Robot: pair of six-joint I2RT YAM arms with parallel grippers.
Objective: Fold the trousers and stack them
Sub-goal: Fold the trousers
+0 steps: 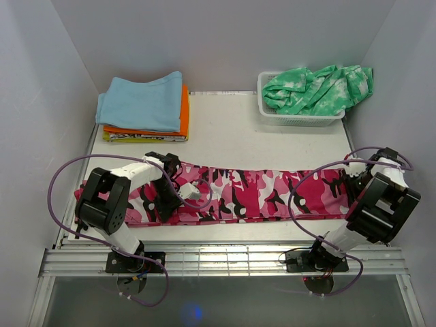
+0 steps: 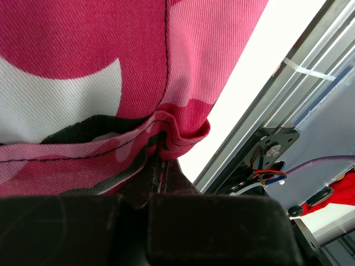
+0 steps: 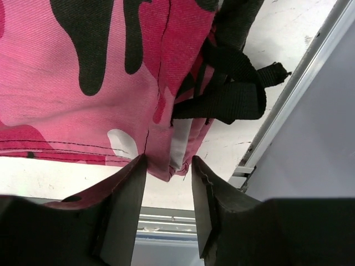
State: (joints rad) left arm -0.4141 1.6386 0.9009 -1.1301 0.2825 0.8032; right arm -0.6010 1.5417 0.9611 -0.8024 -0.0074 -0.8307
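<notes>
My left gripper [image 2: 157, 172], pressed together, pinches a fold of the trousers [image 1: 252, 194], which lie stretched along the near edge of the table [image 1: 272, 136]. My right gripper [image 3: 169, 166] stands partly spread by the table's right edge, with the trousers' hem between its fingers [image 3: 127, 188].

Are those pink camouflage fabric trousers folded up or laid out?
Laid out: the pink camouflage trousers lie as one long flat strip across the white table, not bundled.
</notes>
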